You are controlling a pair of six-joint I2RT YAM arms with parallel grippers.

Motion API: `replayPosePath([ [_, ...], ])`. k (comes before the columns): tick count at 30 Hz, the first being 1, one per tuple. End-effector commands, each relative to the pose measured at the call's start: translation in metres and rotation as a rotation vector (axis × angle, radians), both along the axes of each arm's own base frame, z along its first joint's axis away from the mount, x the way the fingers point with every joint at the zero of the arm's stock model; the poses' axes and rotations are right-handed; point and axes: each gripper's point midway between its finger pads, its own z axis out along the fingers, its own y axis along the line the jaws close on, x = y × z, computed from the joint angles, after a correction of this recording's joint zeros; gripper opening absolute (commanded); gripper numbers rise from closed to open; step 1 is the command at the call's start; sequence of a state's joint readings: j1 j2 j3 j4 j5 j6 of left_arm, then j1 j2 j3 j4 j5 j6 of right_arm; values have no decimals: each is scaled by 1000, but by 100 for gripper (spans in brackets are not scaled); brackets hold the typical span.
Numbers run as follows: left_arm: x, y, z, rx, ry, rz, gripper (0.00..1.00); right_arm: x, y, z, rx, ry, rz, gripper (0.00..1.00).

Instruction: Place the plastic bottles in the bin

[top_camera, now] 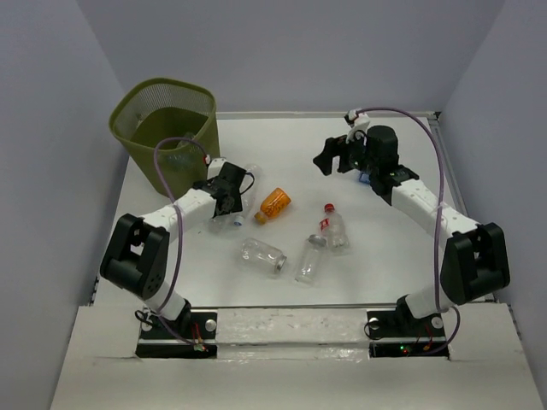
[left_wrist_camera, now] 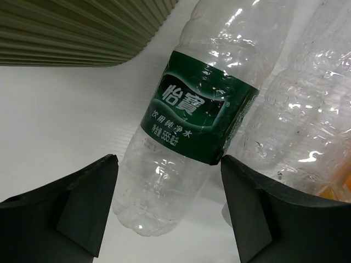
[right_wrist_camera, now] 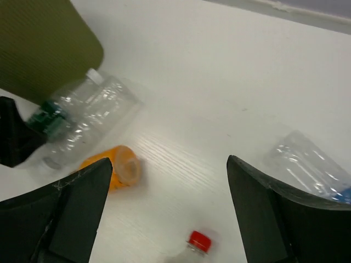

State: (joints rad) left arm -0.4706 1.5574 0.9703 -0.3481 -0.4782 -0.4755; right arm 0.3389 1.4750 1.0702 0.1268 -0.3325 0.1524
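- Several bottles lie on the table (top_camera: 282, 145), none of them gripped; the step in hand is the first grasp by the left arm.
- Left gripper (left_wrist_camera: 169, 181) stands wide, one finger on each side of the green-labelled bottle (left_wrist_camera: 192, 126); that bottle lies on its side just beside the bin (top_camera: 141, 149), touching a second clear bottle (left_wrist_camera: 307, 120); whether the pads press the plastic yet, I cannot tell.
- Next move, as I judge it: close on the green label without catching the neighbour, lift above the rim, carry over the opening, let go.
- Right gripper (right_wrist_camera: 169, 164) hovers wide and empty above the far part of the table; a blue-labelled bottle (right_wrist_camera: 307, 167) lies just beyond its right finger, and looks the likely pick for that arm.
- Orange bottle (top_camera: 273, 204), red-capped bottle (top_camera: 333, 229) and two clear ones (top_camera: 262, 254) (top_camera: 311, 259) wait near the centre, well apart from the bin.
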Motion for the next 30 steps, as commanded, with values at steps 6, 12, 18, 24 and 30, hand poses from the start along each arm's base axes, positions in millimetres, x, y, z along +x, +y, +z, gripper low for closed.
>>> replayPosePath([
  [6,-5,4,-20,42,100,-26,82,22,-92,-54,-540,28,-32,99],
  [12,-10,0,-17,9,106,-49,53,29,-125,-78,-688,108,-21,100],
  [18,-15,-11,36,-96,7,-98,42,50,-132,-105,-726,168,40,100],
  [24,-20,-35,109,-258,-136,-234,42,80,-126,-114,-769,230,120,100],
  [30,-24,-88,219,-503,-339,-493,42,96,-131,-145,-811,295,116,93],
])
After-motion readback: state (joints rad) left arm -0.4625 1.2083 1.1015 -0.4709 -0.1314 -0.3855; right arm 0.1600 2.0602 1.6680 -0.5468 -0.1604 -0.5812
